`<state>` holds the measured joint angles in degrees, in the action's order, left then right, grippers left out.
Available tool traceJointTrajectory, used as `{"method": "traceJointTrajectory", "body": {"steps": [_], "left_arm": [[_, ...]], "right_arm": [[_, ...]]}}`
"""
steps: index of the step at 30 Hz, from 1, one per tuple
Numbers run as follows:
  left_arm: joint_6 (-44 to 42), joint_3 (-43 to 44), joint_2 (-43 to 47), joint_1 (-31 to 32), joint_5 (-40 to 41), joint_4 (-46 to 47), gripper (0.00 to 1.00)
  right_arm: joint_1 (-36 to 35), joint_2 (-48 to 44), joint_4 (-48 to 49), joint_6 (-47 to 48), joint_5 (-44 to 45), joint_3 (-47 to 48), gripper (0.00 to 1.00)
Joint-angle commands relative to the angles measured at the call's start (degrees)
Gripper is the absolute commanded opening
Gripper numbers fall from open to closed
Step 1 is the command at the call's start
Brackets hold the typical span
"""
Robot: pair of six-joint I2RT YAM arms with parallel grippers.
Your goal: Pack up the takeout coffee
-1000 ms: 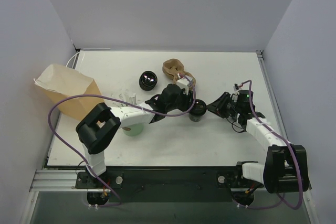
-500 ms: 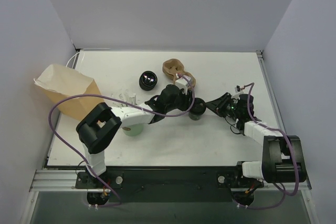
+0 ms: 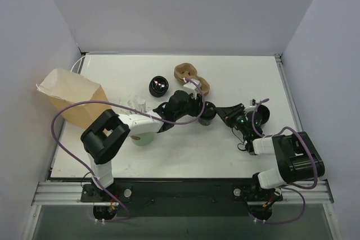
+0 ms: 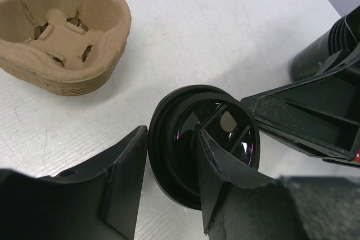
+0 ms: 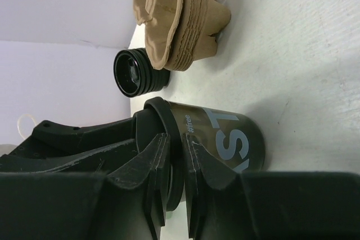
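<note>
Zero packing done: paper bag [image 3: 70, 96] is set far left, apart. Left end effector [image 4: 171, 139] is clamped on lid rim of takeout coffee [image 5: 225, 139], stood upright on counter; right end effector [image 5: 175, 141] is pinched on rim too. Lift and packing are left.

1. Bright, even light from overhead; the table [image 3: 242, 82] looks near white.
2. Soft, short shadows lie just beside the cup [image 3: 207, 115].
3. Left wrist view: a small pale glare sits on the glossy lid [image 4: 228, 121].
4. In both wrist views the nearest foreground is dark and blurred, while the cup stays sharp.
</note>
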<state>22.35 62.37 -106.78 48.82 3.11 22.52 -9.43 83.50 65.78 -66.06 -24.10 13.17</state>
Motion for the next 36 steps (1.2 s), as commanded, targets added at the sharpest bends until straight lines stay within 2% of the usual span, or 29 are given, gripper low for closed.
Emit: {"method": "traceJointTrajectory", "body": {"steps": [1,4,7,8,11,16,20,24,36], "left_arm": [[-1.0,-5.9,-6.7,1.6,-2.5,-15.8,0.48],[-1.3,-6.6,-6.5,1.5,-3.1,-15.1,0.47],[-2.5,-6.6,-6.7,1.5,-3.1,-16.0,0.47],[-3.3,-6.6,-6.7,1.4,-3.1,-16.2,0.47],[-4.0,-7.3,-6.7,1.1,-3.1,-16.1,0.47],[-5.8,-8.1,-6.6,0.8,-7.2,-14.8,0.47],[-7.0,-7.4,-7.1,0.8,-8.8,-15.2,0.47],[-7.7,-6.6,-7.8,0.8,-9.4,-16.1,0.47],[-8.6,-5.4,-8.4,0.8,-10.0,-17.2,0.47]], "right_arm": [[-6.0,6.3,-7.3,-3.5,-4.5,-7.5,0.15],[-5.7,1.9,-4.9,-5.5,-6.0,-6.0,0.18],[-5.5,-4.9,-12.6,-2.3,-6.2,-1.5,0.22],[-5.2,-6.7,-19.7,-0.9,-5.8,-0.3,0.23],[-4.0,-12.8,-30.7,4.4,-3.9,3.2,0.26],[2.2,-17.4,-41.3,12.4,-7.1,8.8,0.29],[5.5,-16.3,-44.9,18.1,-11.8,14.6,0.29],[6.4,-14.4,-50.0,22.8,-11.7,20.3,0.29],[7.9,-6.1,-51.3,28.0,-14.7,25.1,0.28]]}}
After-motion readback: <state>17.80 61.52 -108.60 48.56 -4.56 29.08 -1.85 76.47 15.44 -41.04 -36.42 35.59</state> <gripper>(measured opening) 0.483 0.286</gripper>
